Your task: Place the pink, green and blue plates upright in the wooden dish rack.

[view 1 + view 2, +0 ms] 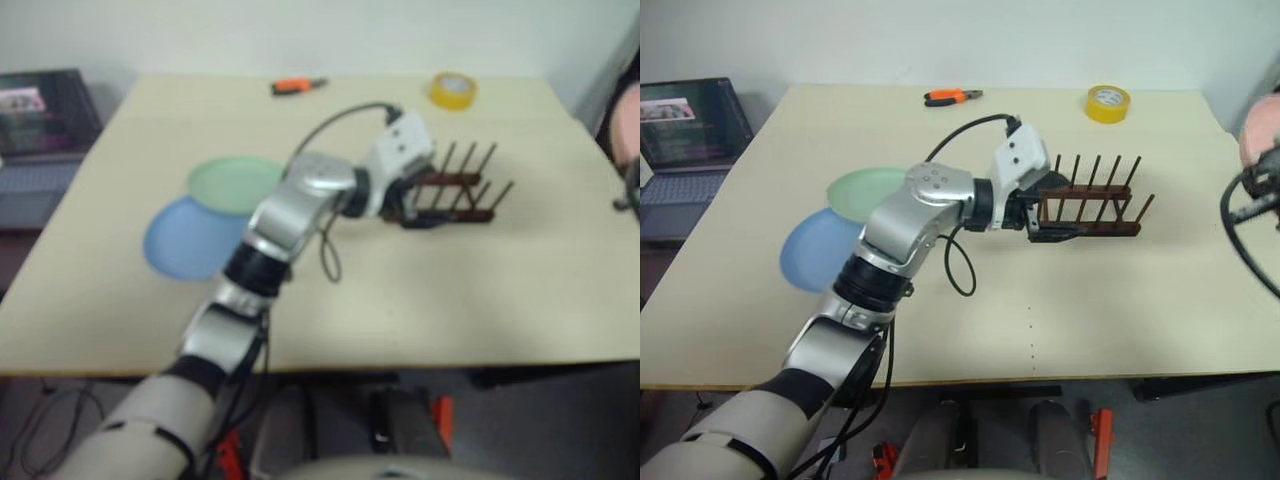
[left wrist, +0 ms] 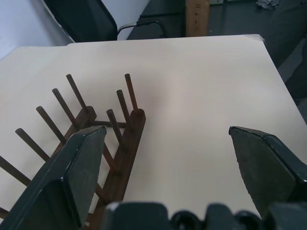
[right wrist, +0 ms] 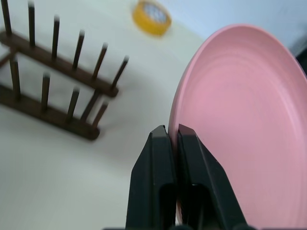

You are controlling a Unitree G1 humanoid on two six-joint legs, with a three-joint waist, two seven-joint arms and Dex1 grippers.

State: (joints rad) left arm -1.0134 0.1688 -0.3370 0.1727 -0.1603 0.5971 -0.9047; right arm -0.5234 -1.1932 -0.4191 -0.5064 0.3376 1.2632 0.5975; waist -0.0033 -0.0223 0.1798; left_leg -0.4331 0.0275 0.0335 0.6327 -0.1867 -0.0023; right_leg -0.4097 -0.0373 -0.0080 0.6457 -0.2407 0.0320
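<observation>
pink plate (image 3: 244, 124) pinched on its rim by right gripper (image 3: 173, 139), up off right table edge; wooden dish rack (image 1: 1090, 205) leftward, beside wide-open left gripper (image 2: 168, 158).

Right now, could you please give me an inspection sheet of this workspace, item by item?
Surface: pale table, mostly bare in front.
Job's things: wooden dish rack holds no plates; green plate lies flat, overlapping blue plate; pink plate is held up off the table at the right.
Clutter: yellow tape roll and orange-handled tool at the far edge.
Grippers: left gripper open at the rack's end; right gripper shut on the pink plate's rim.
Cables: black cable loops off the left arm.
Surroundings: laptop beside the table's left; white wall behind.
</observation>
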